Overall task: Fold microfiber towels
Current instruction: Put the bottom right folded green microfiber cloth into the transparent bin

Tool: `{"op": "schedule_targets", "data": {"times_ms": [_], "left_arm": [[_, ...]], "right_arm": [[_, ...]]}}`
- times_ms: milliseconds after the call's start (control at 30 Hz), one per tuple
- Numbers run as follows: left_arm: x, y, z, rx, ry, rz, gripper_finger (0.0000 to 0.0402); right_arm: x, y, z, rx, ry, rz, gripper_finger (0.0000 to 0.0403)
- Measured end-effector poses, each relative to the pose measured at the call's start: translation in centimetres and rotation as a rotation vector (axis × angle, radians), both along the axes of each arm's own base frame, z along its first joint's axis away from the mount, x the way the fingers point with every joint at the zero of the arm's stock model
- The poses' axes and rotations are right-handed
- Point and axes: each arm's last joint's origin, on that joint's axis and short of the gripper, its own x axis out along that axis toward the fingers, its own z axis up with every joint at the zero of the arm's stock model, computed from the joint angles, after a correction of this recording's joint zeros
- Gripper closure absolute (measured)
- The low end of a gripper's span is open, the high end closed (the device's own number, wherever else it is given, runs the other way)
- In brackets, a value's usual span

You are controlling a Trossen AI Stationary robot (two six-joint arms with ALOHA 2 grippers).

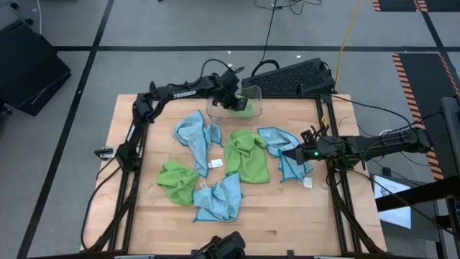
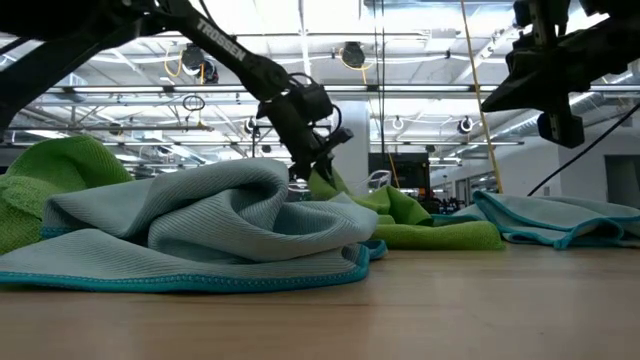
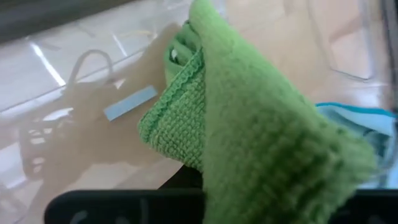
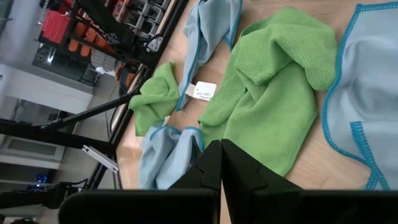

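My left gripper (image 1: pixel 233 101) reaches into the clear plastic bin (image 1: pixel 215 109) at the table's far middle, shut on a folded lime green microfiber towel (image 3: pixel 249 124). Five other towels lie crumpled on the wood: a light blue one (image 1: pixel 195 133), a green one (image 1: pixel 248 155), a blue one (image 1: pixel 277 144), a green one (image 1: pixel 176 180) and a blue one (image 1: pixel 219 198). My right gripper (image 4: pixel 221 165) hovers shut above the right blue towel's edge, holding nothing. My left gripper holds the folded green towel in several layers, whose stacked edges (image 3: pixel 174 106) show beside it; the towel itself hides the fingers. The fingers (image 2: pixel 310 135) slant down from the table's left. The towel (image 2: pixel 325 182) hangs below them, over the bin's floor.
A dark flat device (image 1: pixel 287 78) lies just beyond the table's far right corner, close to the bin. Small white tags (image 1: pixel 215 163) show on some towels. Bare wood lies along the near edge (image 1: pixel 287 223) and the left side (image 1: pixel 133 187).
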Motion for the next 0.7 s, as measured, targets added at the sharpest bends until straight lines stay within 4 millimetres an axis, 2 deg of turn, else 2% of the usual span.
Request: {"op": "schedule_targets", "data": {"times_ms": [167,267,533,700], "left_arm": [[-0.1,0.1,-0.1,0.028,0.030,0.036,0.0376],[-0.3,0.0,-0.3,0.020,0.058,0.052,0.0362],[-0.9,-0.6,-0.8,0.060,0.206,0.091,0.0249],[-1.1,-1.2,1.5,0.161,0.202,0.082,0.0193]], "right_arm": [[0.0,0.0,0.0,0.005,0.000,-0.003,0.0403],[0.1,0.0,0.0,0.005,0.001,-0.003,0.0403],[0.1,0.0,0.0,0.005,0.002,-0.002,0.0403],[0.1,0.0,-0.1,0.006,0.003,0.000,0.0403]]}}
